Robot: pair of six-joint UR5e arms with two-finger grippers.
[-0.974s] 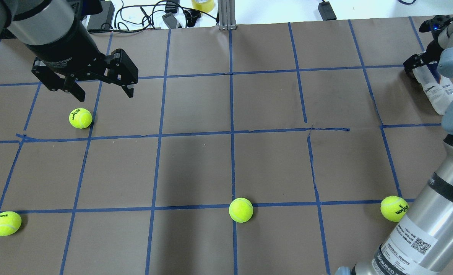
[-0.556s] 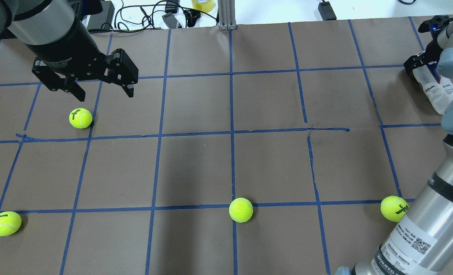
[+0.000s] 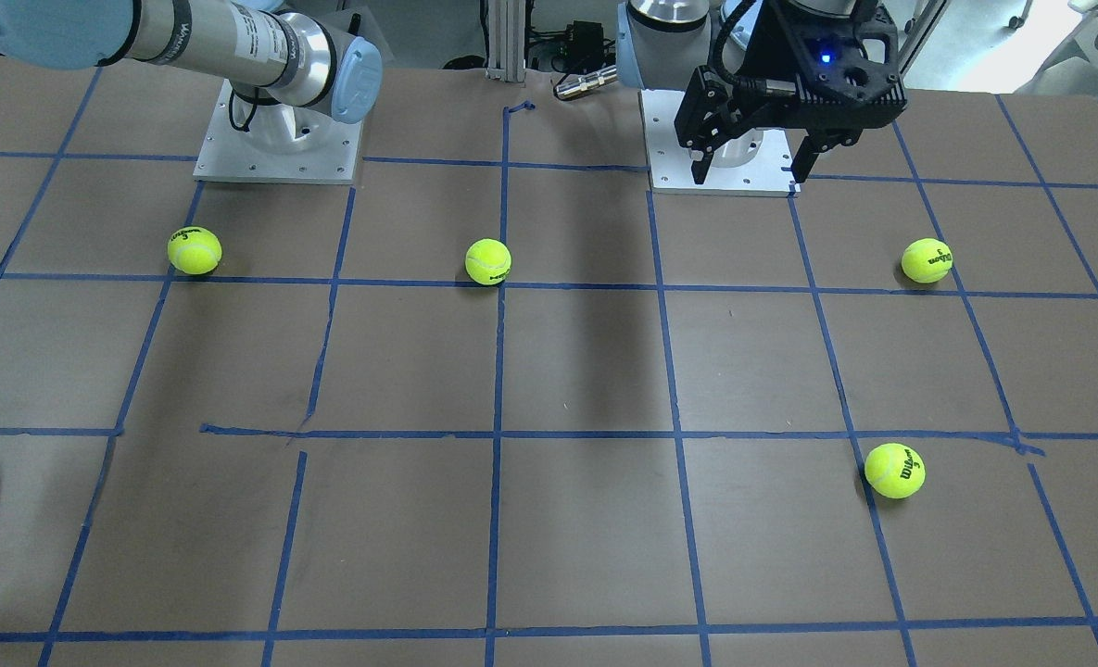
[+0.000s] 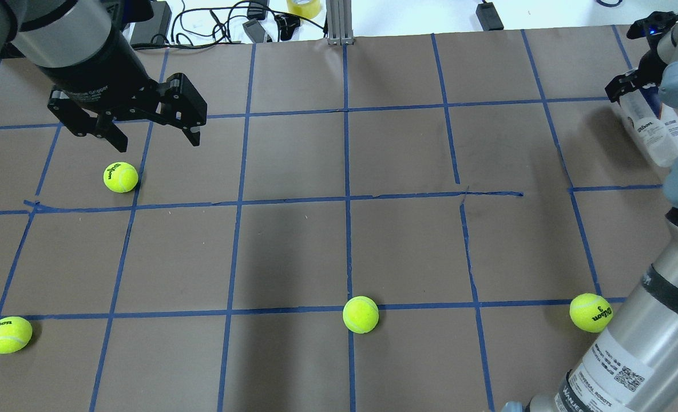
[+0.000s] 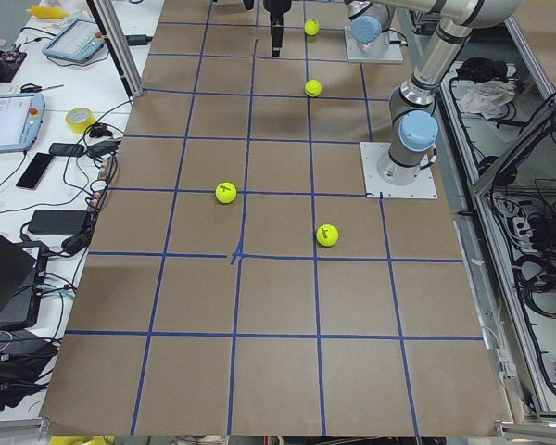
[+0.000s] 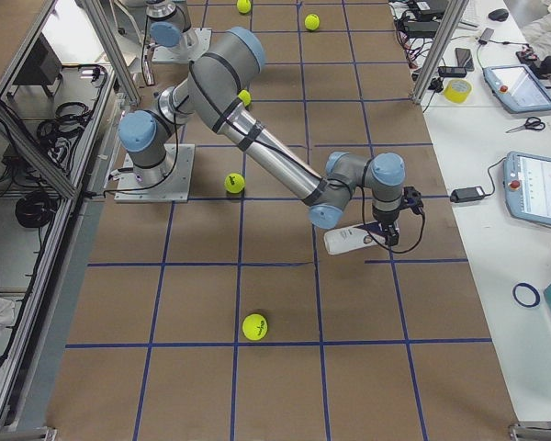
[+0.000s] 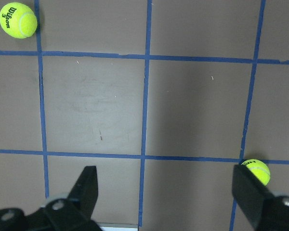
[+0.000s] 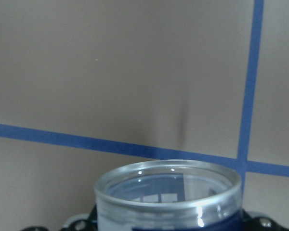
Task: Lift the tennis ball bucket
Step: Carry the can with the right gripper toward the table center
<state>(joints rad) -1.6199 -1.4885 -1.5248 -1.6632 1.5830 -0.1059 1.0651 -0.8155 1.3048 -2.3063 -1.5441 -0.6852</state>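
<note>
bucket (image 4: 652, 129) shifted slightly since earlier, clamped by right gripper (image 6: 387, 231); clear tube, white label, silvery rim. left gripper (image 4: 157, 142) spread, unmoved.

**Robotics laboratory.** A table (image 5: 278, 297) covered in brown paper carries a blue tape grid (image 4: 346, 154) and bolted arm bases (image 5: 417, 185). Beside the table lie teach pendants (image 6: 540, 188), cables (image 4: 213, 23) and a tape roll (image 6: 457, 90). An aluminium post (image 4: 339, 23) stands at its edge.
</note>
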